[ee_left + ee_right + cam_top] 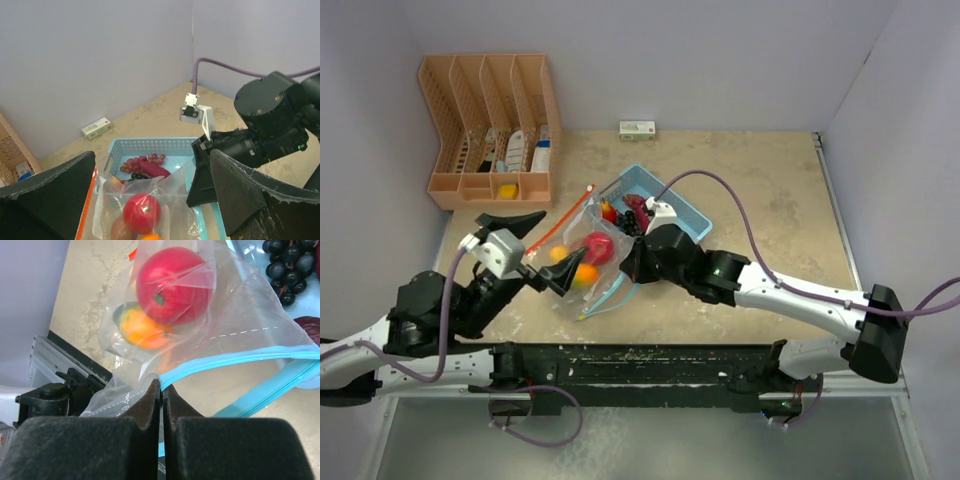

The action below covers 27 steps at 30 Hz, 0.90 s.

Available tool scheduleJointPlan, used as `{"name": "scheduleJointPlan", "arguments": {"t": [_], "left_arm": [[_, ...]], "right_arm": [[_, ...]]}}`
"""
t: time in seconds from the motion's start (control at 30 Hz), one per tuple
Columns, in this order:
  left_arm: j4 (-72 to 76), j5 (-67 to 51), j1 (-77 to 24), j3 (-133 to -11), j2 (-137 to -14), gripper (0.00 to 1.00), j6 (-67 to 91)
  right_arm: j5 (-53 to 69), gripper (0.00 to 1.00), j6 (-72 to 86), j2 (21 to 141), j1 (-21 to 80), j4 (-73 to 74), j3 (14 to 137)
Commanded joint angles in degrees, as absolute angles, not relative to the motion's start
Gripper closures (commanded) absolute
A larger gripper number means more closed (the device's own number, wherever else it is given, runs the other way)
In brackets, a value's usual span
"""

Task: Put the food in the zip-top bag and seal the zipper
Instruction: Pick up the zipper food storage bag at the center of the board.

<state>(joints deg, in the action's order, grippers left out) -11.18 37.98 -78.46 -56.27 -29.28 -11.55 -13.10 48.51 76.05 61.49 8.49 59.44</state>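
A clear zip-top bag (582, 262) lies in front of the blue basket (685, 210), its mouth with the blue zipper (240, 357) facing right. Inside show a red round fruit (172, 279) and a green-orange mango (140, 327). My right gripper (161, 387) is shut on the bag's zipper edge. My left gripper (542, 252) stands open above the bag's left side. Dark grapes (287, 267), red grapes (145, 161) and a maroon sweet potato (155, 170) lie in the basket.
An orange rack (490, 130) with bottles in its slots stands at the back left. A small white box (637, 129) lies by the back wall. The basket's rim (150, 144) sits just behind the bag. Walls close in left, back and right.
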Motion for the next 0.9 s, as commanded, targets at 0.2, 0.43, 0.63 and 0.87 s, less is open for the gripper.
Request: {"name": "scheduleJointPlan", "arguments": {"t": [0.2,0.43,0.63,0.87], "left_arm": [[-15.07,33.43,-78.45,-58.9,-35.46,0.18,-10.47],[-19.68,30.39,-78.43,-58.48,-38.56,0.16,-10.59],[-18.93,28.59,-78.48,-57.77,-41.43,0.11,-9.86],[-19.39,29.2,-78.4,-57.35,-46.56,0.16,-8.04]], "right_arm": [[-15.3,1.0,40.17,72.46,61.71,20.14,69.89],[-14.49,1.0,39.1,70.53,61.71,23.25,73.04],[-15.18,1.0,37.42,71.92,61.74,22.2,74.28],[-14.91,1.0,36.23,71.38,61.7,20.87,74.24]]}}
